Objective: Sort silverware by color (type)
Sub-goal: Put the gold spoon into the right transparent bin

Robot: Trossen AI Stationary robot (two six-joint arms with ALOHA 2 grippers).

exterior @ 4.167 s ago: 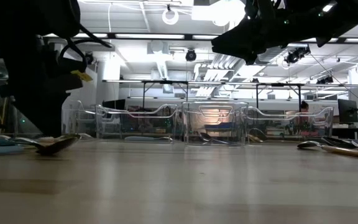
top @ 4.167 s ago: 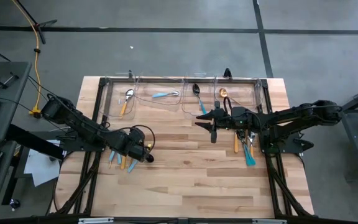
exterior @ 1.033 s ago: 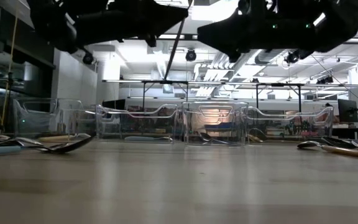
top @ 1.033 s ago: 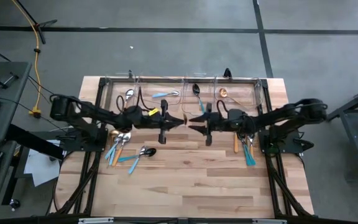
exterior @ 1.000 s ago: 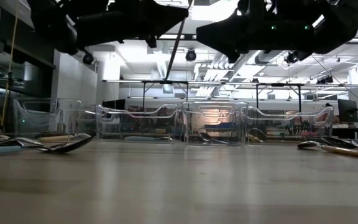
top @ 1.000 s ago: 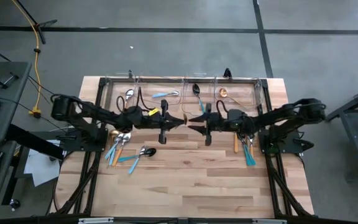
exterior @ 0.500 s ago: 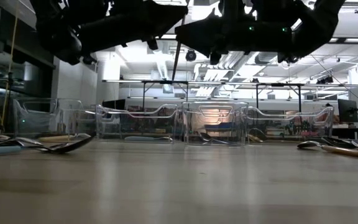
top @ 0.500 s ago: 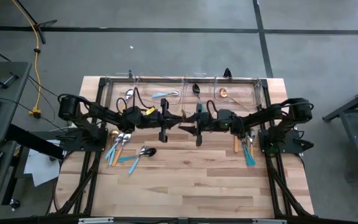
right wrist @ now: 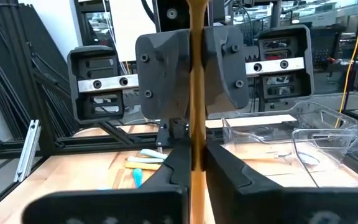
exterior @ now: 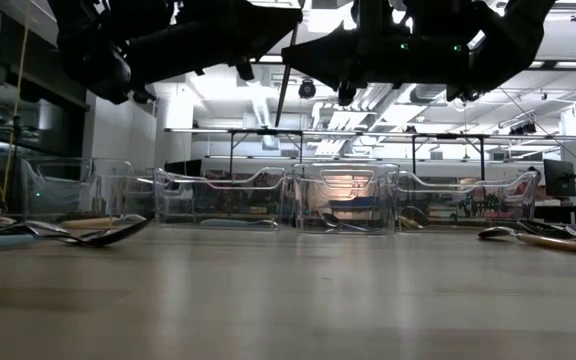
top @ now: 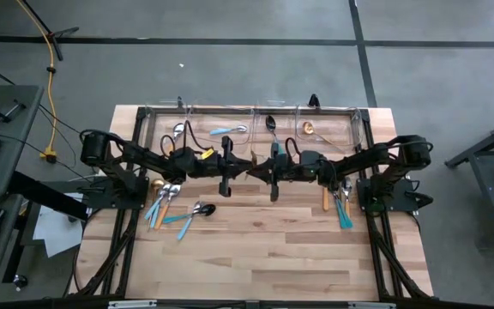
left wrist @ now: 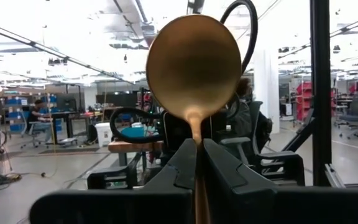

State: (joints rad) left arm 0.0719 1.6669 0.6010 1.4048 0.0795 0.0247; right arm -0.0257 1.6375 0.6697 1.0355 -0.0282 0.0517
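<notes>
A gold spoon [left wrist: 192,62] stands upright above the table's middle, bowl up, and its handle [exterior: 282,80] hangs below both grippers. My left gripper [top: 247,164] [left wrist: 196,152] comes in from the table's left. My right gripper [top: 258,168] [right wrist: 196,163] comes in from the right. The two meet tip to tip, each shut on the spoon. Loose silverware lies flat on the table at the left [top: 168,202] and at the right [top: 339,204]. My left gripper pinches the gold spoon's handle just under the bowl [left wrist: 195,134] between its two fingers. The fingers come from the table's left, nearly level, and lie across the handle. The spoon stands upright, clear of the table. My right gripper pinches the spoon's handle [right wrist: 197,146] between its two fingers. They come level from the table's right, opposite the left gripper, and lie across the handle. In the low view its tip sits slightly lower than the left one. The handle's free end hangs below.
Clear plastic bins [top: 251,129] line the far edge. One each holds an orange-handled spoon [top: 175,136], a light-blue one [top: 228,130], a black one [top: 273,129] and a gold one [top: 309,129]. The near third of the wooden table [top: 256,249] is bare.
My right gripper has moved toward the table's left, up to the left gripper, and has shut on the gold spoon's handle. The left gripper has shut on the spoon, risen and moved toward the table's middle. The spoon is now upright above the table.
</notes>
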